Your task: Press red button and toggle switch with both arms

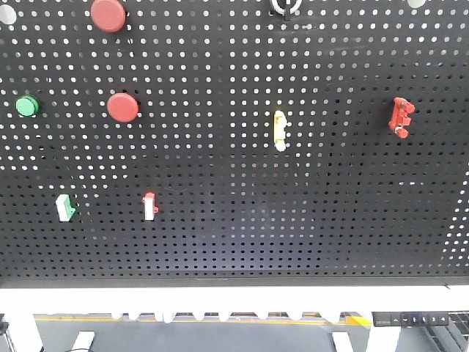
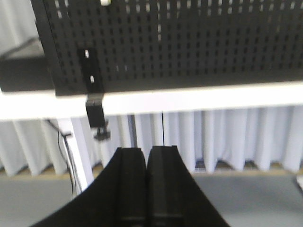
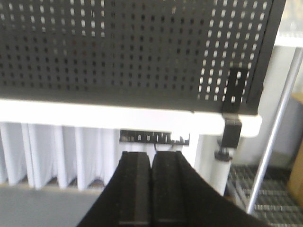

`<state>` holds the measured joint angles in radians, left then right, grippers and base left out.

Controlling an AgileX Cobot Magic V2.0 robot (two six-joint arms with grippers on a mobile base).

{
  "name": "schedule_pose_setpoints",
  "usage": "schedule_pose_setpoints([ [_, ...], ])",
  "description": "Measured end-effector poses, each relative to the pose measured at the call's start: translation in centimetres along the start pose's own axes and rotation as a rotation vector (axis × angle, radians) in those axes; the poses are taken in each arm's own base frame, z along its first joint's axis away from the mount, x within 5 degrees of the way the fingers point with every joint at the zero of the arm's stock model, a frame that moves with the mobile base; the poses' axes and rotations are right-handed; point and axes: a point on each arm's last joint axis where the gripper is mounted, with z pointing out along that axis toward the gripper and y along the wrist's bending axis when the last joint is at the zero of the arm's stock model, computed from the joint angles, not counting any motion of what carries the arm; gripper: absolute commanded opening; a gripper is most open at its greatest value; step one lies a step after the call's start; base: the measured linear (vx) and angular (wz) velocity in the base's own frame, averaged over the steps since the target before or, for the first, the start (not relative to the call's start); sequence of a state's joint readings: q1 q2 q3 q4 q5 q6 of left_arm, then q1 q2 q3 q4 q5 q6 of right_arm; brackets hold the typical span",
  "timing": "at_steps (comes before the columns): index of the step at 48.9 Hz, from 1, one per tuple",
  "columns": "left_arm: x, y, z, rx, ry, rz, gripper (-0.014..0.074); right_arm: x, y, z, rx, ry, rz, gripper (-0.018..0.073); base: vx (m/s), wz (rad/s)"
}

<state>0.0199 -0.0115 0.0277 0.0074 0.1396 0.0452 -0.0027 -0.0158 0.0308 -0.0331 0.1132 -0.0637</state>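
A black pegboard (image 1: 234,220) fills nearly the whole front view, standing upright on the white edge of a tabletop (image 1: 234,297). Pale curtain (image 2: 227,137) hangs below that edge in the wrist views.

The left claw (image 2: 147,161) sits low, below the tabletop rim and well apart from the board's controls. Its two black fingers are pressed flat together with nothing between them. The right claw (image 3: 151,163) is the same: fingers closed on nothing, pointing up toward the board's lower right corner, where a black clamp (image 3: 230,135) grips the edge.

On the board, an upper red button (image 1: 108,15) is cut by the top edge at the left (only part of it shows). A lower red button (image 1: 122,108) sits just beneath it. Far right is a red toggle switch (image 1: 401,117), or so it seems, since its shape is soft. Near the centre hangs a yellow switch (image 1: 280,130). A green button (image 1: 27,106) sits at the left edge. Lower left are a green-and-white switch (image 1: 66,207) and a smaller red-and-white switch (image 1: 149,206).
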Motion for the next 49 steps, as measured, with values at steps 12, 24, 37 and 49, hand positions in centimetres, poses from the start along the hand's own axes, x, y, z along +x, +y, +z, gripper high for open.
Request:
schedule_pose_setpoints([
  [12, -2.2, 0.1, -0.3, -0.009, -0.244, -0.014, 0.0002, -2.1, -0.1, -0.3, 0.015, -0.236, 0.006, 0.0, 0.0, 0.0],
  [24, -7.9, 0.3, -2.0, 0.003, -0.471, -0.075, 0.0002, -6.5, -0.7, -1.5, 0.016, -0.417, 0.131, 0.0, 0.0, 0.0],
  [37, -20.6, 1.0, -3.1, -0.032, -0.553, 0.063, 0.0002, -17.8, -1.7, -1.5, 0.003, -0.46, 0.185, 0.0, 0.0, 0.0],
  [49, -27.0, 1.3, 1.7, -0.029, -0.51, 0.069, 0.0002, -24.2, -2.3, 3.7, 0.002, -0.41, 0.188, 0.0, 0.0, 0.0],
])
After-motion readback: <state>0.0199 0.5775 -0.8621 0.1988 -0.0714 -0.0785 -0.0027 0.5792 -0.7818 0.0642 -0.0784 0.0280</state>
